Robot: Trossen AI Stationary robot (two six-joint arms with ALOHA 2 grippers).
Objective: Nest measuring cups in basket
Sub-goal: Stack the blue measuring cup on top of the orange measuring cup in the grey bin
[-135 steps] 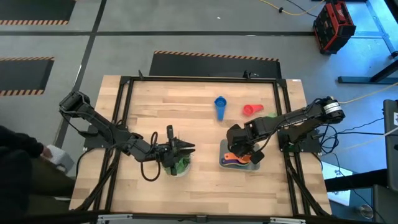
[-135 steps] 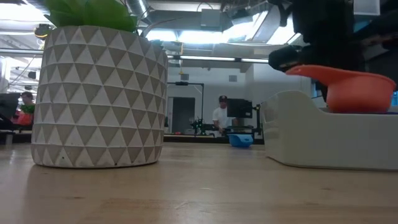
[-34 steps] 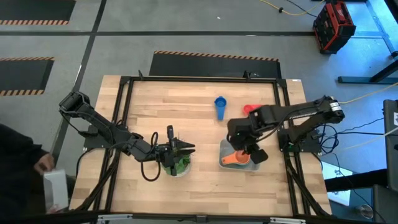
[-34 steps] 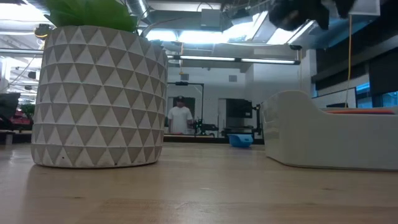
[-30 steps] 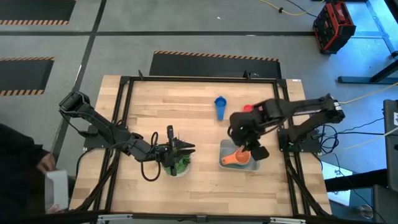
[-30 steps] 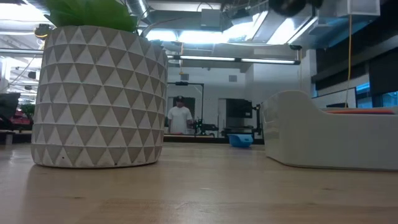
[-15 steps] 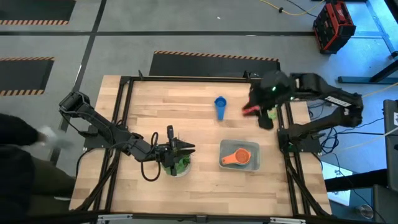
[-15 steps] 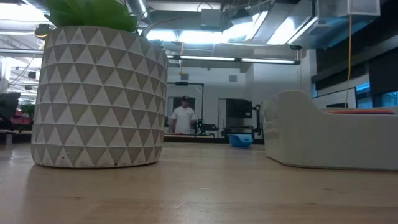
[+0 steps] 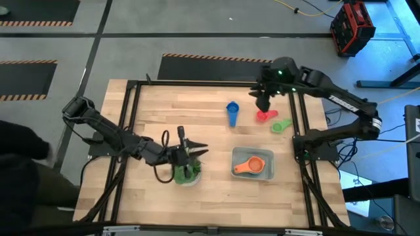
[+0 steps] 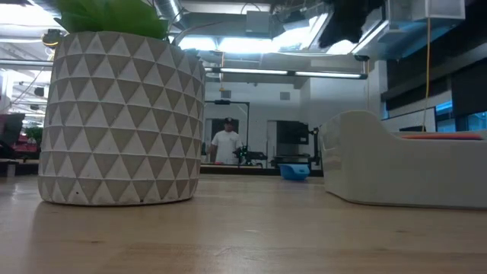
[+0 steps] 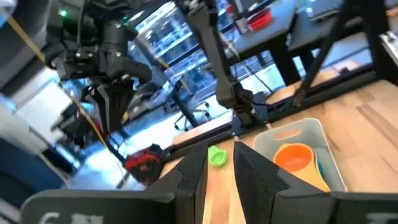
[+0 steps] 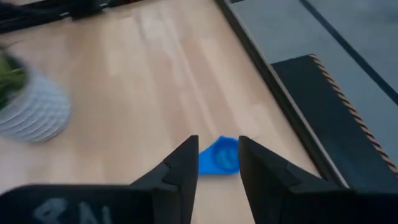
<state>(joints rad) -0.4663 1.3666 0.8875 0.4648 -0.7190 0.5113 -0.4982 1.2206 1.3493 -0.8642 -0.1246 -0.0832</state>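
Right claw (image 9: 262, 105) – held open, empty, above red cup (image 9: 263, 116) beyond the basket (image 9: 252, 164) | orange cup (image 9: 247, 166) seen inside basket | left claw (image 9: 199, 151) – open beside basket.

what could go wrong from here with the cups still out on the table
1. The red measuring cup and green measuring cup lie close together, so the open right gripper above them might nudge one while taking the other.
2. The green cup is near the table's right frame rail, leaving little room for the fingers.
3. The grey basket already holds the orange cup; a careless drop may not nest.
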